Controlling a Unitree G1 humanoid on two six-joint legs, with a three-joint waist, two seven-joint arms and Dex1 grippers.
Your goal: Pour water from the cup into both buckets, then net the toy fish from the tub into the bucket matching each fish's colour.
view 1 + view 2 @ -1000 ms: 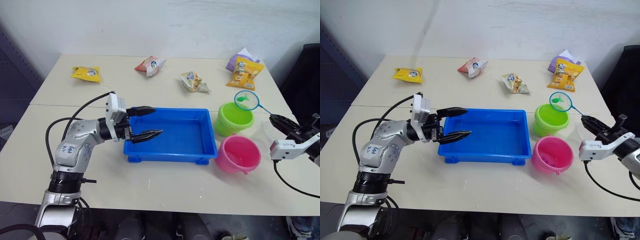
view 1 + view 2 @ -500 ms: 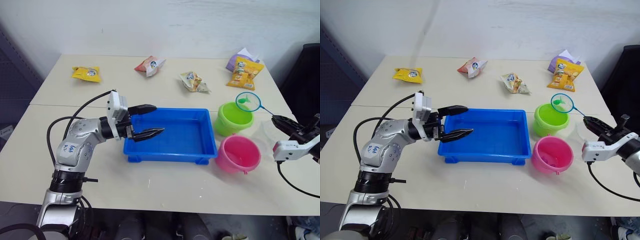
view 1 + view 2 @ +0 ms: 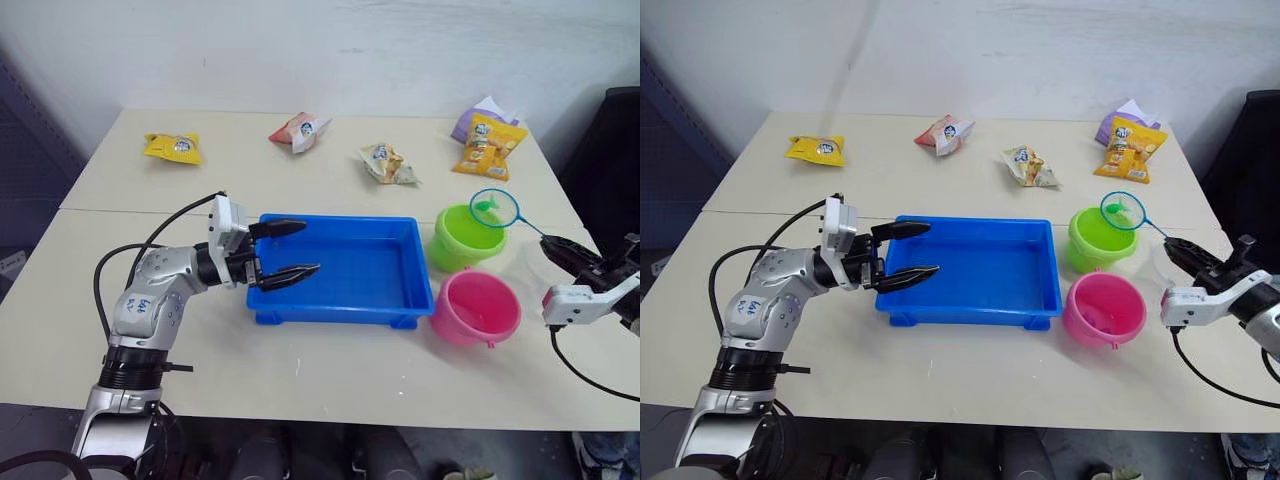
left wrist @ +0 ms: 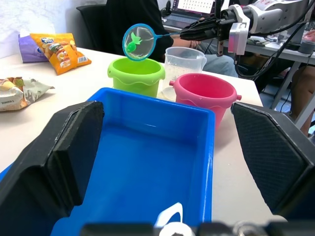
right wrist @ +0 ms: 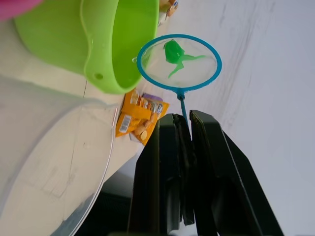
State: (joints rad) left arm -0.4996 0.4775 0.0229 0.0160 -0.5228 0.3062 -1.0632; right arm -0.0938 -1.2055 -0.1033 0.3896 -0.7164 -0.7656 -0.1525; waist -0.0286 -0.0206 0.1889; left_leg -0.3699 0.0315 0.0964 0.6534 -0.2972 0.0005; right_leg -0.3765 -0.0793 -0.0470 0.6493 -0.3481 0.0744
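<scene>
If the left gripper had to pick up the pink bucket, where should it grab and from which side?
Probably the pink bucket by its rim on the tub side, coming from above: the bucket stands upright and open, and the left gripper is open over the tub's far end from it.

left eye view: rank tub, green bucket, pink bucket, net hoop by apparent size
1. Blue tub, largest by far.
2-3. Pink bucket and green bucket look about alike; the pink one sits nearer the camera, so no ranking between them.
4. Net hoop, smallest, held by the right pincer over the green bucket's far rim.
</scene>
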